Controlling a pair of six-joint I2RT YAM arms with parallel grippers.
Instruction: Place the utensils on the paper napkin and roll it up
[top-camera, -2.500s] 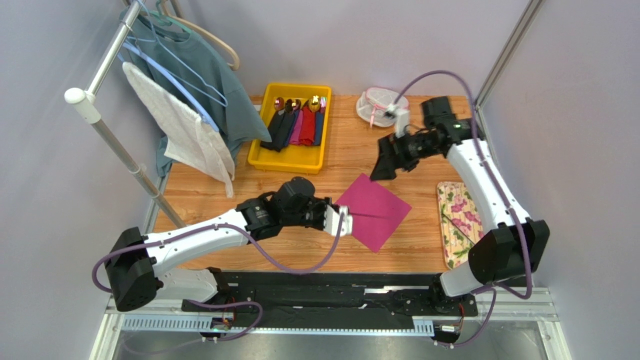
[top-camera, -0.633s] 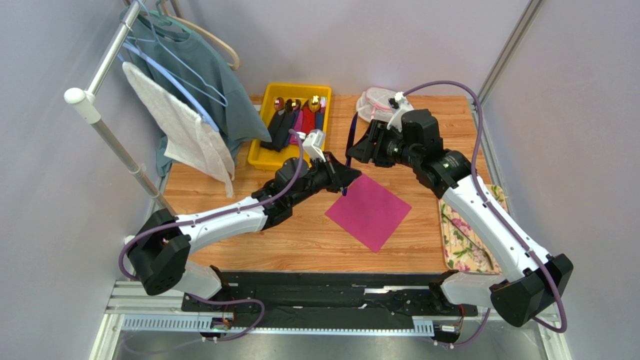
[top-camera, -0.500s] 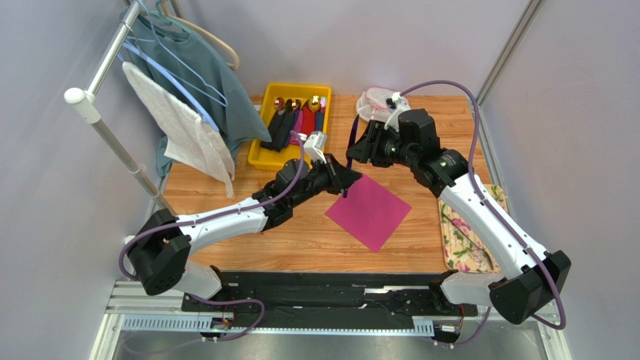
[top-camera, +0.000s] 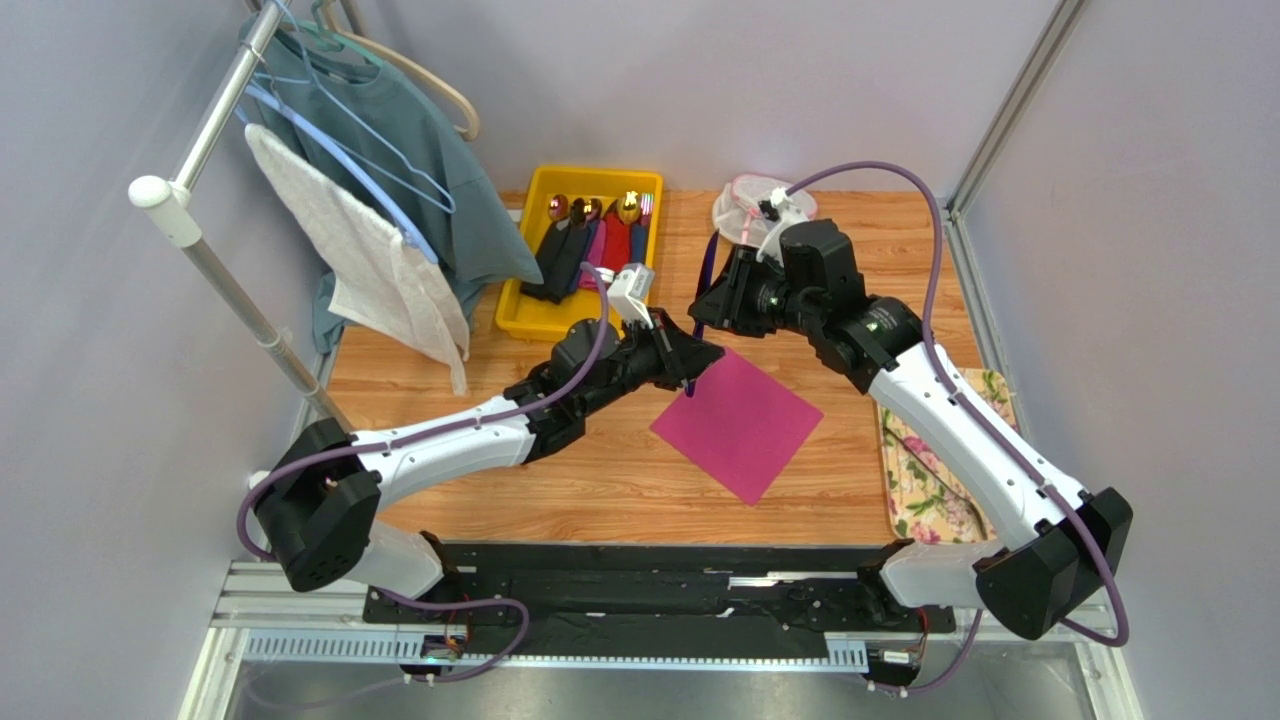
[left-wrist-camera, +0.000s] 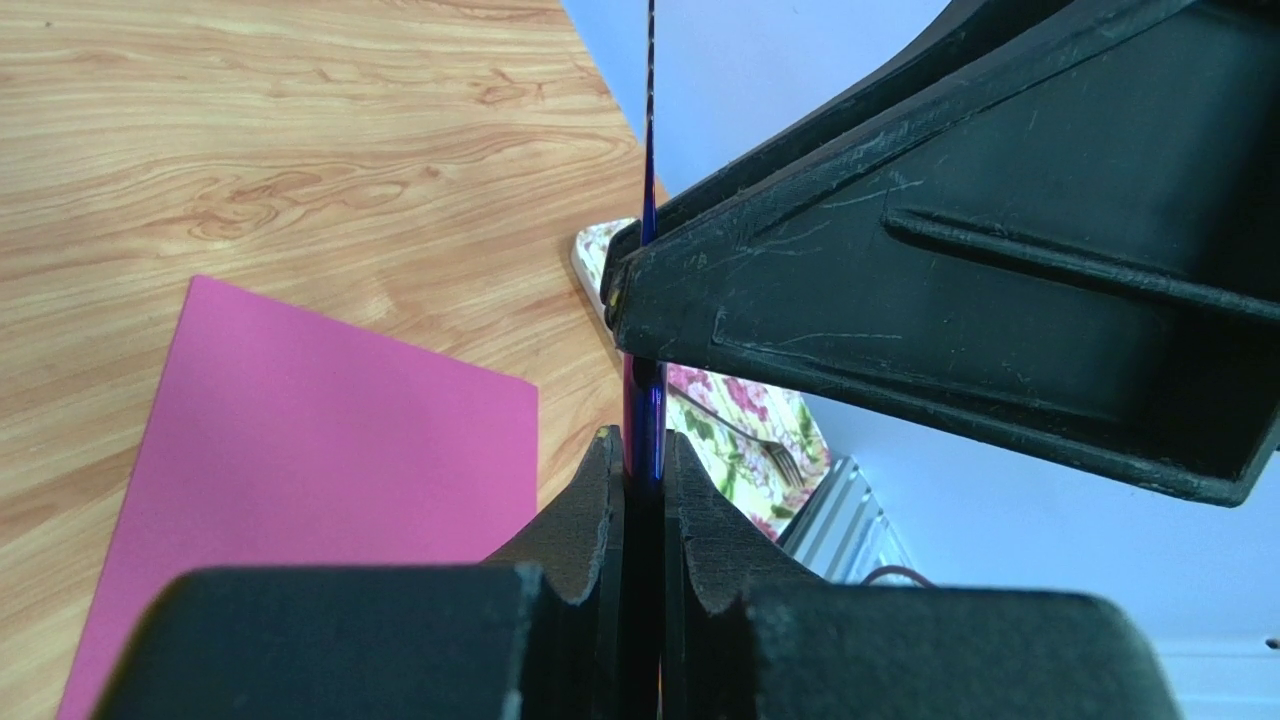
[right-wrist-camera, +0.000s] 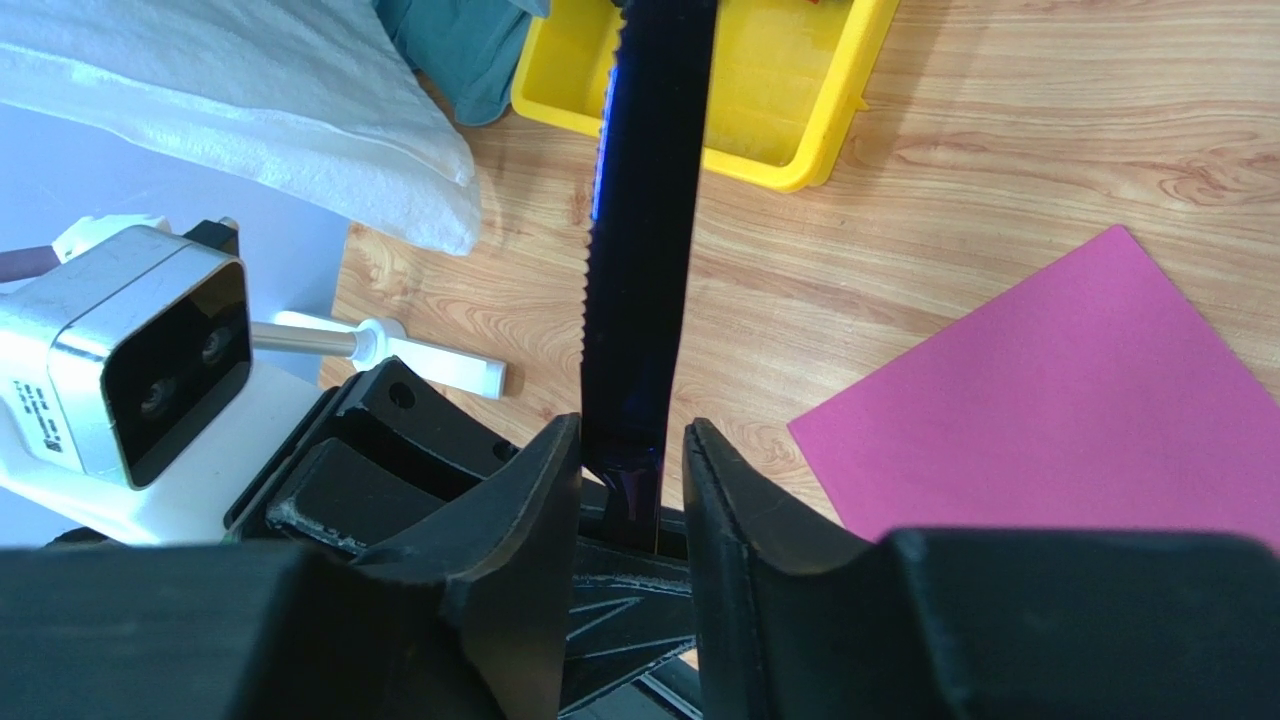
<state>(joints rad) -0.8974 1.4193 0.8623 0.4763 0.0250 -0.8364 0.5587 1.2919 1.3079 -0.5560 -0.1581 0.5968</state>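
Above the table's middle my left gripper (top-camera: 688, 357) is shut on the near end of a slim dark blue knife (left-wrist-camera: 646, 405) and holds it roughly level, pointing to the back. My right gripper (right-wrist-camera: 634, 450) reaches in from the right. Its jaws stand on either side of the serrated blade (right-wrist-camera: 646, 270), and a narrow gap still shows beside it. The pink paper napkin (top-camera: 739, 423) lies flat on the wood just below both grippers. A dark fork (left-wrist-camera: 777, 450) rests on the floral cloth at the right.
A yellow tray (top-camera: 594, 318) with sleeved cutlery stands at the back. A white mesh pouch (top-camera: 747, 203) lies behind my right arm. The floral cloth (top-camera: 920, 483) lies along the right edge. A rack (top-camera: 226, 285) with hanging clothes fills the left side.
My right gripper's jaws have narrowed around the knife blade and that arm has edged slightly left. My left gripper has kept its hold and moved higher.
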